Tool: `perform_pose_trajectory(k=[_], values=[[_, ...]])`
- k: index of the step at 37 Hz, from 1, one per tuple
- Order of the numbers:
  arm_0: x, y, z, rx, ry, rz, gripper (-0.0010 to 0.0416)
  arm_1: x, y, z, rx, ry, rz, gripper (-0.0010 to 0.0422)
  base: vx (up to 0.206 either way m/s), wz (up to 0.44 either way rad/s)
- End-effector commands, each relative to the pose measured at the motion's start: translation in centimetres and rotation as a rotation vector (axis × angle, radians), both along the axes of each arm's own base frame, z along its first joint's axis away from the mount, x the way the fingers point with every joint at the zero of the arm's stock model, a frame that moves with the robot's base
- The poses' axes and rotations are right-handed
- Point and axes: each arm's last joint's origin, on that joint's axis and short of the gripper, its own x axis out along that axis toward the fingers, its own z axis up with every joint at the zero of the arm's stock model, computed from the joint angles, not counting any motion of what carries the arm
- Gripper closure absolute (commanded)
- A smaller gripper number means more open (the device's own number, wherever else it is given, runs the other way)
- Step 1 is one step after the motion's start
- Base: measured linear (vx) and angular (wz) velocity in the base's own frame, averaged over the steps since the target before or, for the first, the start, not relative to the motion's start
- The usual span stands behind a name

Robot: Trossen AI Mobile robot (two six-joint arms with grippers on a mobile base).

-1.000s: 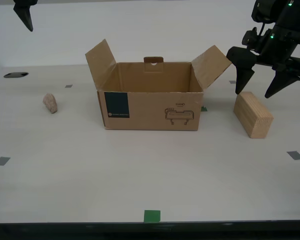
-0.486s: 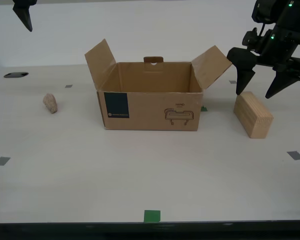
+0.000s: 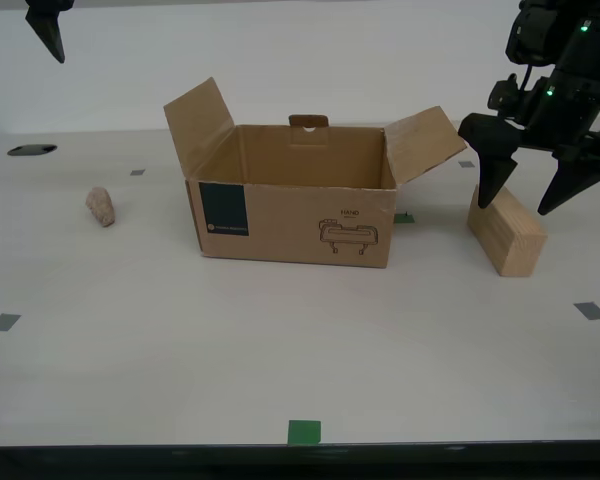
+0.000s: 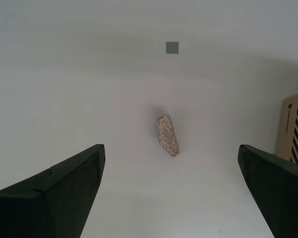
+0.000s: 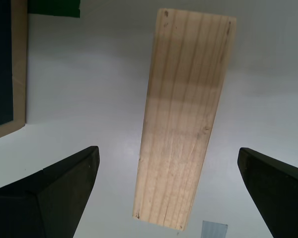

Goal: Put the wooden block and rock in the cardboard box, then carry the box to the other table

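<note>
my first gripper (image 3: pixel 533 195) hanging at the exterior view's right, jaws spread wide, pointing down, my second gripper (image 4: pixel 171 198) up high at that view's left, jaws wide apart too, nothing gripped

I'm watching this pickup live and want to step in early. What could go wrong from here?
My first gripper is open over the wooden block, one fingertip close to the cardboard box flap; it could snag or push the box. The block lies at an angle between the fingers, so closing might twist it.
</note>
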Motion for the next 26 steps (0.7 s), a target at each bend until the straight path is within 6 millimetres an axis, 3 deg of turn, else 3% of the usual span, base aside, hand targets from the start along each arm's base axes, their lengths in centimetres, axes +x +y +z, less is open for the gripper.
perform_pose_trajectory(k=[1,26], values=[[0.17,-0.11,-0.04,-0.034,-0.023,-0.003,0.0016,0.02,0.03,0.02,0.0,-0.003,0.006,0.0046,0.0,0.0],[0.57,-0.19,-0.06,-0.068,-0.073,-0.009,0.0017,0.12,0.17,-0.57,0.039,-0.015,0.032,0.0046,0.0,0.0]])
